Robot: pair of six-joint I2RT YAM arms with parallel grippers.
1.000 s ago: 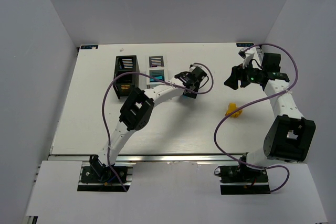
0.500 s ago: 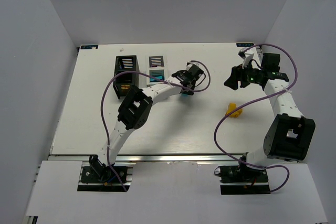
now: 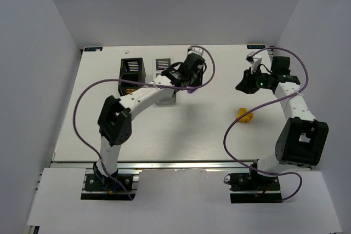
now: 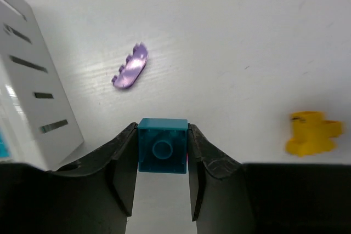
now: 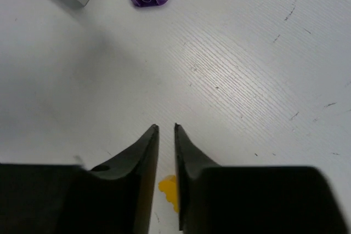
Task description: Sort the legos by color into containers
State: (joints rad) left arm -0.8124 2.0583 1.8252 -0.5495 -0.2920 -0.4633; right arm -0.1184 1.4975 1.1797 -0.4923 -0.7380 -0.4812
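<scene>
The left tool (image 4: 162, 134) is clenched on a teal brick (image 4: 162, 147) at the lower centre of its wrist view, with the tabletop (image 4: 247, 36) behind. The white container (image 4: 33, 97) stands at the left edge. A purple brick (image 4: 131, 68) lies above the tool, and a yellow brick (image 4: 312, 132) lies at the right. The right tool (image 5: 165, 130) is clenched almost together on nothing. The black container (image 3: 131, 72) sits upper left in the top view.
</scene>
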